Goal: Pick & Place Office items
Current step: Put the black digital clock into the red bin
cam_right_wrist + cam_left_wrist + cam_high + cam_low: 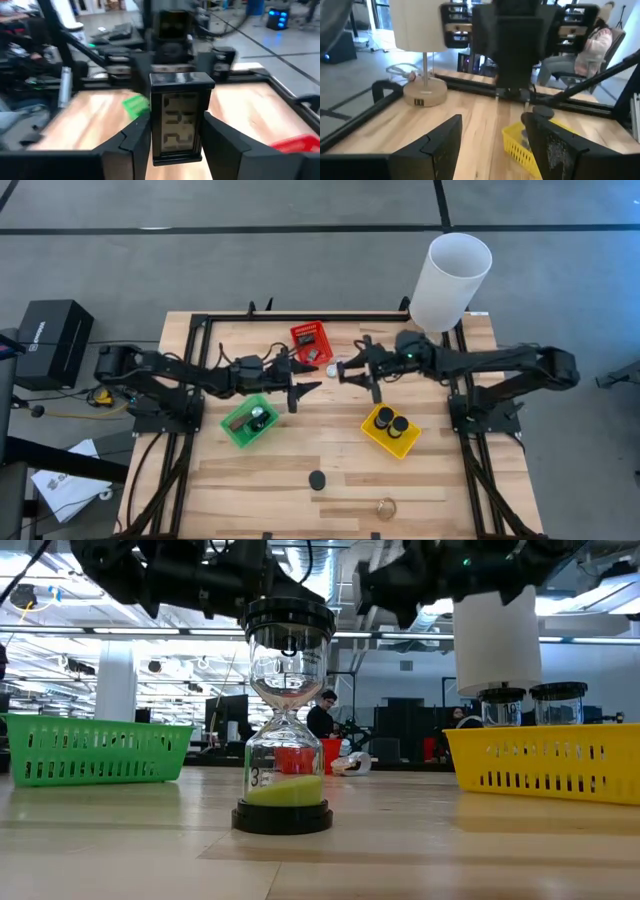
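My right gripper (345,370) hovers over the table's far middle, just right of the red basket (312,343), shut on a small black digital clock (182,117) with a grey display. My left gripper (300,392) is open and holds nothing; it sits between the red basket and the green basket (250,422), facing the right arm. A sand timer with green sand (285,720) stands upright on its base near the table's near edge and shows as a black disc (317,479) from above. A gold round piece (386,506) lies by the near edge. Two black-capped timers (392,421) stand in the yellow basket (375,438). My right gripper pinches the clock between its two fingers, one on each side of the clock's case (157,135). The display faces the wrist camera. In the low view both grippers stay well above the tabletop, so the clock seems lifted clear.
A tall white cylinder lamp (450,270) stands at the far right corner. A black frame (200,320) runs along the table's edges. Bare wood lies between the baskets and the near edge. People sit in the room beyond the table (322,715).
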